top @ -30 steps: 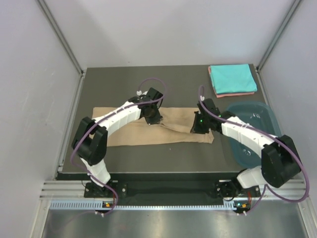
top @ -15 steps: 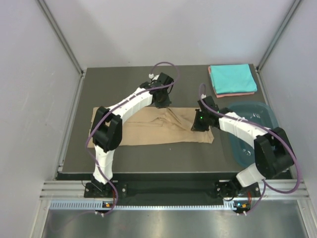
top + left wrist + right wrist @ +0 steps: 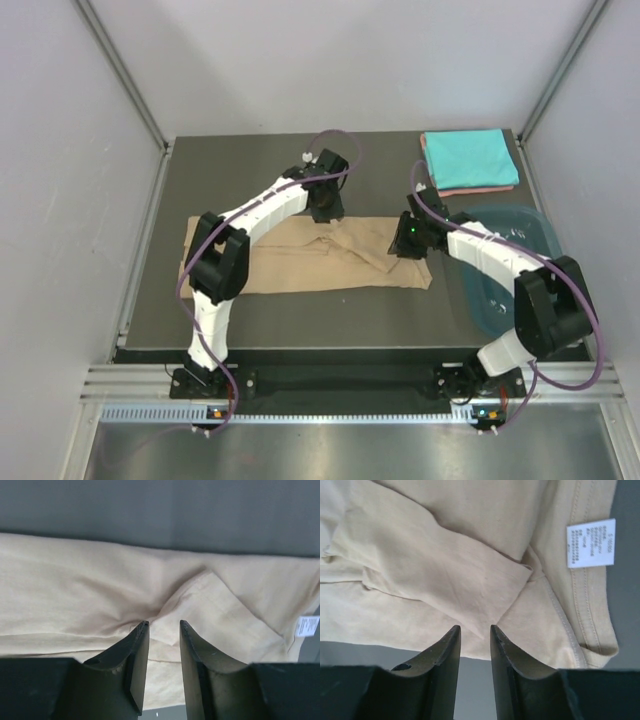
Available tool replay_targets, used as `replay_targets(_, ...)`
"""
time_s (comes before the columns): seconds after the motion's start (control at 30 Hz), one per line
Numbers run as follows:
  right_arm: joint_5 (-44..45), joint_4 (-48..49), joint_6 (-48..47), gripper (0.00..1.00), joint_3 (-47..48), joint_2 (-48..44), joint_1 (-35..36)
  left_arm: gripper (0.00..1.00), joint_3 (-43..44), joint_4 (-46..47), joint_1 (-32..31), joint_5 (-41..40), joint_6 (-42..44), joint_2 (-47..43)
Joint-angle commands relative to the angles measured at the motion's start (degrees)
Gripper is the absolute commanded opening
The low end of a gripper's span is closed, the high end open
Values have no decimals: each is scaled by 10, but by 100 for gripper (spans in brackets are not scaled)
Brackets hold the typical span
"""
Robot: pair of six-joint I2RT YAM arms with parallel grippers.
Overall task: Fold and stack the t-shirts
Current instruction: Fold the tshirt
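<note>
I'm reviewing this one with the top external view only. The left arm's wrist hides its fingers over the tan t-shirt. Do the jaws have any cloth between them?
Observer: No. The left wrist view shows the left gripper open with nothing pinched. The tan t-shirt lies below it.
Operator: And the right gripper?
Observer: Open too and empty, with its fingertips just above the shirt's edge.
Operator: Which end of the shirt is the neck?
Observer: The end under the right gripper. The right wrist view shows the stitched collar and a white label there.
</note>
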Motion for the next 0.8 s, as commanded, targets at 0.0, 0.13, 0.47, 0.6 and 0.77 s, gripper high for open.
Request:
replay_targets(0.0, -16, 28, -25, 31, 39, 0, 6, 36, -26, 47, 2, 57, 28, -45)
replay_targets(0.13, -71, 69, -57, 30, 47, 29, 6, 33, -63, 71, 2, 74, 36, -35)
replay_targets(0.47, -76, 95, -102, 25, 20, 106, 7, 30, -125, 10, 2, 11, -18, -21)
replay_targets(0.6, -36, 73, -109, 24, 16, 96, 4, 30, -125, -21, 2, -11, -28, -28)
replay_targets(0.77, 0, 38, -114, 24, 36, 78, 4, 31, -93, -56, 5, -42, -23, -25)
